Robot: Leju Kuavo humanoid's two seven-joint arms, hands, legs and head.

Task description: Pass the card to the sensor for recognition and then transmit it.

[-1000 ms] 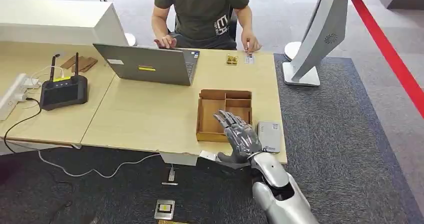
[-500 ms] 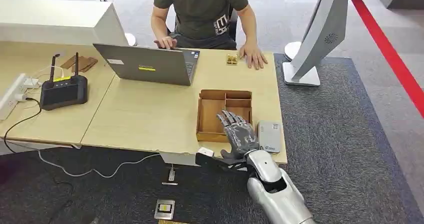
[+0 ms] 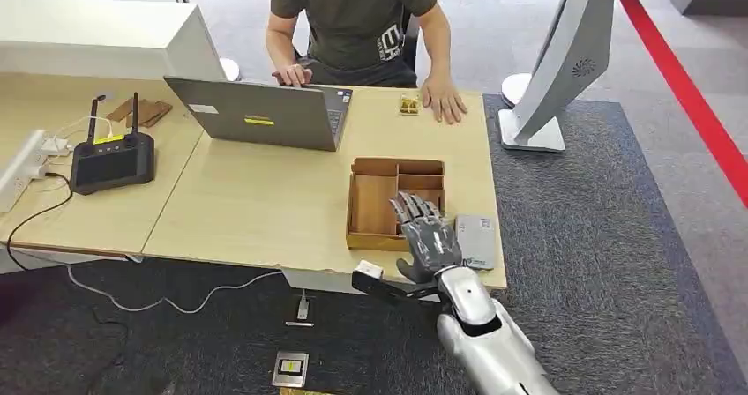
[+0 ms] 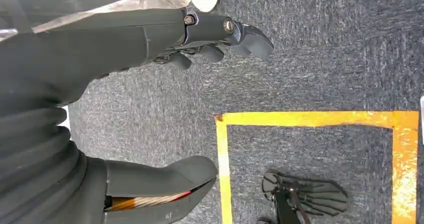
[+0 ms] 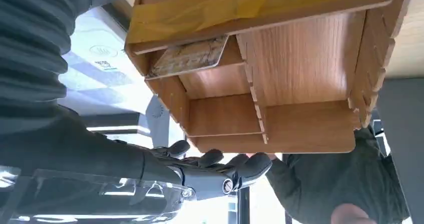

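Reaching over the wooden tray (image 3: 370, 203), our right hand (image 3: 427, 236) hovers with fingers spread, holding nothing; the card (image 5: 187, 56) seems to lean in the compartment beneath them, sensor (image 3: 477, 239) just beside; we should lower squarely and pinch its upper edge

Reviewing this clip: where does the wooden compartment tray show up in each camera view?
Head view: wooden tray lies on the table's near right part, by the right hand.
Left wrist view: not in it; carpet and yellow floor tape.
Right wrist view: the tray is close up, a card in one compartment.
Shared landmark: the right hand beside the tray.
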